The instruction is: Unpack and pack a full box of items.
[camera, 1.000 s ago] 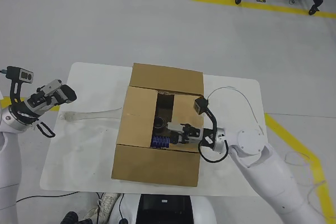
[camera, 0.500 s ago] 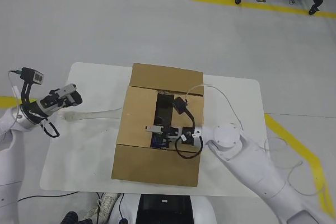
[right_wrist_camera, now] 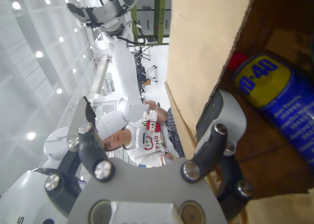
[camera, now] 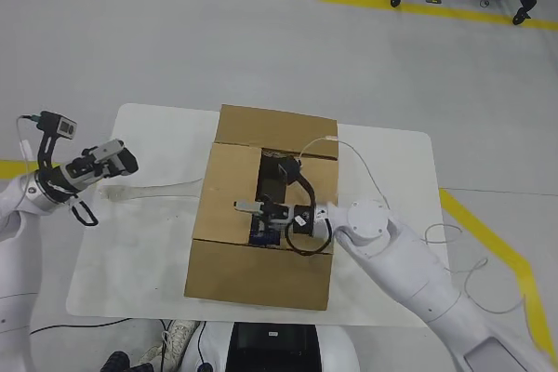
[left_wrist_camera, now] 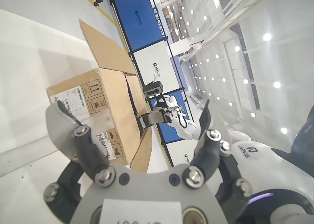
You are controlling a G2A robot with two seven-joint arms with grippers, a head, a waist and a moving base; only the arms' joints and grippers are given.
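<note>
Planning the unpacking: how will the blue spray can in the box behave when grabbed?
The blue spray can is a cylinder seemingly lying on its side, so it likely rolls if nudged. Its glossy wall looks rigid but slippery, so it may slide in a light grip.

The white table (camera: 139,265) bears a cardboard box (camera: 228,186) — near its middle, top flaps partly open.

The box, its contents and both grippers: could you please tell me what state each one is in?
Box: on the table, partly open at the top, with a gap down the middle.
Spray can: inside the box, seen through the gap.
Right gripper: open, straddling the edge of a flap.
Left gripper: open, empty, away from the box.
</note>
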